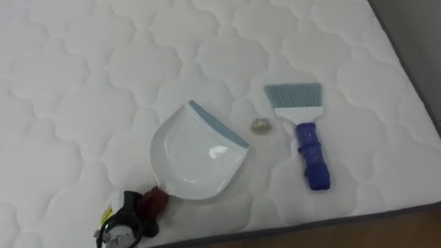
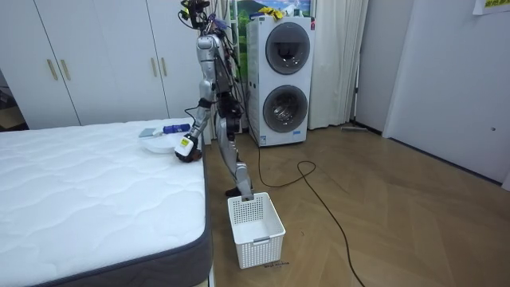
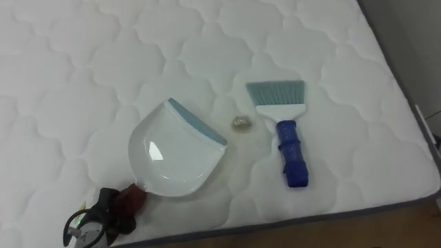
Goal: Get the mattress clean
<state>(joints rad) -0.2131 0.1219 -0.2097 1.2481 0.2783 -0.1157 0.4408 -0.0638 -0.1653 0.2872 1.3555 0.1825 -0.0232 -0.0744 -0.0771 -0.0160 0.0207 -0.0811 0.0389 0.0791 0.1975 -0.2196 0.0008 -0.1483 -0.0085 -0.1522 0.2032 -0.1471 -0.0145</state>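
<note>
Left hand (image 1: 127, 219) at the bed (image 1: 83, 83) edge looks clamped on the white dustpan (image 1: 196, 162) handle, with a crumb (image 1: 260, 126) just past the pan's lip and the brush (image 1: 306, 141) further right.

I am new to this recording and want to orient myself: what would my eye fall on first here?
First, the white plastic dustpan with a grey-blue lip lying on the white quilted mattress, with the robot's left hand at its handle end. Right of it lie a small beige crumpled scrap and a brush with a blue handle and pale blue bristles.
</note>
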